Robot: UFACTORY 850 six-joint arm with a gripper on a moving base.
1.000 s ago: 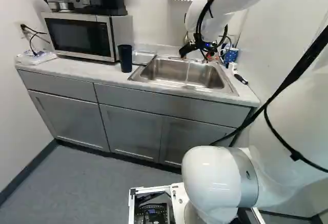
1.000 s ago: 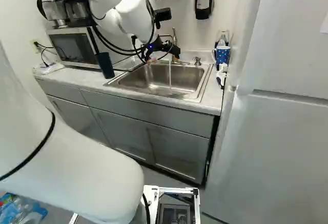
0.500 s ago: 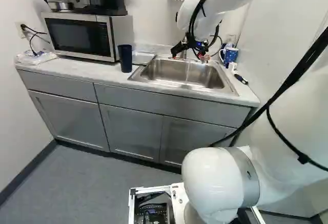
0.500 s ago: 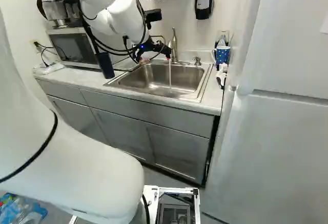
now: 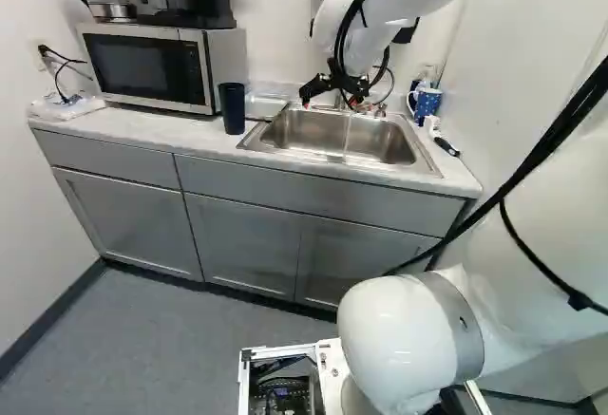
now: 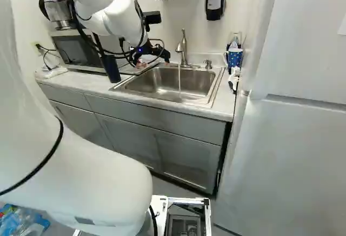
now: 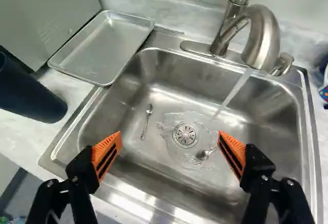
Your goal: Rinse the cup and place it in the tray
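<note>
I have the claw (image 5: 329, 102) set wide above the sink (image 7: 169, 175); dark cup (image 7: 31, 96) stands beside it, tray (image 7: 102, 52) ahead, same side.

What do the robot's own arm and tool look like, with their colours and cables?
The arm is white and rounded, with a grey band low down and black cables along it. The black tool has two fingers with ribbed orange pads.

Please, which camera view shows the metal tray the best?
The wrist view shows the metal tray best: almost its whole rim and bottom appear, beside the sink. The left base view shows only a small, shallow part behind the dark blue cup; in the right base view, the cup and arm partly hide it.
</note>
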